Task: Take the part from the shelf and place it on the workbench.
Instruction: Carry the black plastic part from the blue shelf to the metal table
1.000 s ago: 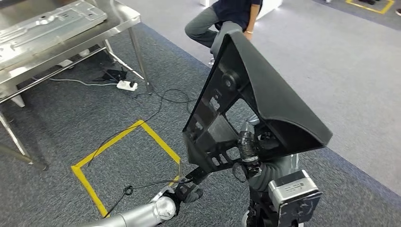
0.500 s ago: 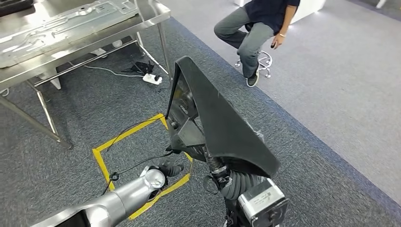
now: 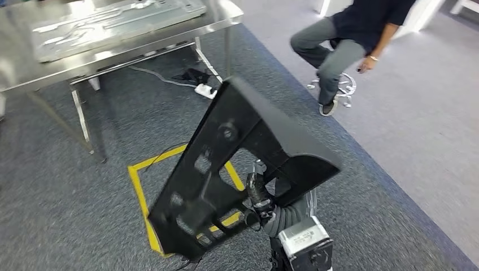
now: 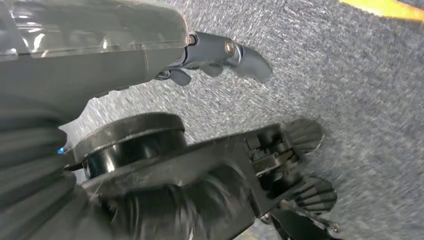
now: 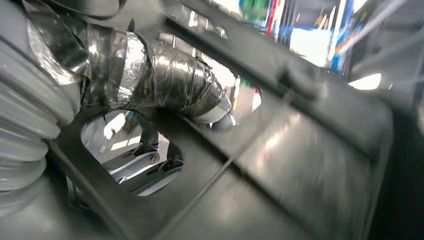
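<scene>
Part: large black moulded panel, held tilted above the grey carpet, near centre.
Right hand: taped fingers clamped through an opening in the panel.
Left hand: empty, open over the carpet.
Worktop: steel, far left, carrying a metal sheet.
Floor: yellow tape square.
Person: seated, far right.

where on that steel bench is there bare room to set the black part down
Little shows free: the metal panel covers most of the workbench top, leaving a bare strip along its near edge and the right corner. The black part looks bigger than either patch.
</scene>
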Action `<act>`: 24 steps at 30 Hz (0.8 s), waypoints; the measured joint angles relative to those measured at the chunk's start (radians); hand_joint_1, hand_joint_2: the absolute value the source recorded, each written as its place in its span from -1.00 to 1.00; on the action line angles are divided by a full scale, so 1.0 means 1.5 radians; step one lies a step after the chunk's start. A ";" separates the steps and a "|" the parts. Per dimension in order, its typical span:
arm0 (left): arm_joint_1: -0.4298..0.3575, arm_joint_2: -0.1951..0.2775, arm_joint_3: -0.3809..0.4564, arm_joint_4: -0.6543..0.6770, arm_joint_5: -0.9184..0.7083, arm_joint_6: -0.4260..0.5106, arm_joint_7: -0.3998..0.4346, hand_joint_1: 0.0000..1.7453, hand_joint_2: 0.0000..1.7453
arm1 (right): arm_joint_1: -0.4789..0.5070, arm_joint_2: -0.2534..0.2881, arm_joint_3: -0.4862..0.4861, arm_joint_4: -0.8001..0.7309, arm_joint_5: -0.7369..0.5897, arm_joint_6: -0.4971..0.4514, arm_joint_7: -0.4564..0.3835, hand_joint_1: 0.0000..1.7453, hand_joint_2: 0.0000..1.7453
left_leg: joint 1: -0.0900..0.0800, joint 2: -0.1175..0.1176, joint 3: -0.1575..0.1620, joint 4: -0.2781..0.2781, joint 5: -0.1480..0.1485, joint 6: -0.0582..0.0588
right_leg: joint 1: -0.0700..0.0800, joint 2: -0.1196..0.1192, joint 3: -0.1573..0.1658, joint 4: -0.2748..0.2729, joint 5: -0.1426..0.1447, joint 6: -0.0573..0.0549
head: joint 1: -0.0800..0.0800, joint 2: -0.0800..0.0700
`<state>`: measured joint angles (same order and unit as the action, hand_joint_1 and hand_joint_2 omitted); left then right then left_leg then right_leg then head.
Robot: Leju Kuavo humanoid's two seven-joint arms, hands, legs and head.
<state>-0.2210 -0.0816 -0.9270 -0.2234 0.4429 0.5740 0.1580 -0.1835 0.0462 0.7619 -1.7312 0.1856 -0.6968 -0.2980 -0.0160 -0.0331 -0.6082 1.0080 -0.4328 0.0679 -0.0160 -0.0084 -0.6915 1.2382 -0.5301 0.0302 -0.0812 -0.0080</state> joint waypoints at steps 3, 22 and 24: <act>-0.028 0.001 0.000 0.001 0.002 -0.010 0.037 -1.00 1.00 | 0.005 -0.001 0.000 -0.009 0.004 -0.001 0.003 0.62 1.00 | 0.000 -0.025 -0.003 0.015 -0.011 -0.009 | 0.000 0.013 0.038 -0.108 0.054 -0.005 | 0.002 0.000; -0.044 0.008 0.000 0.003 0.004 -0.032 0.046 -1.00 1.00 | 0.000 0.000 0.000 -0.026 0.010 -0.001 0.013 0.62 1.00 | 0.013 0.023 -0.014 0.016 -0.008 -0.032 | -0.001 -0.003 0.082 -0.141 0.028 -0.002 | -0.002 0.000; -0.046 0.009 0.000 0.004 0.004 -0.032 0.046 -1.00 1.00 | 0.000 -0.001 0.000 -0.027 0.010 -0.001 0.015 0.62 1.00 | 0.014 0.020 -0.003 0.009 -0.010 -0.022 | -0.002 -0.002 0.075 -0.119 0.016 0.004 | 0.000 0.000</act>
<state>-0.2897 -0.0681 -0.9270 -0.2179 0.4484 0.5260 0.2274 -0.1841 0.0453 0.7614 -1.7710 0.2010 -0.6979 -0.2762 0.0055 -0.0027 -0.6124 1.0221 -0.4481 0.0350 -0.0193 -0.0117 -0.5783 1.0604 -0.5063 0.0355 -0.0817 -0.0080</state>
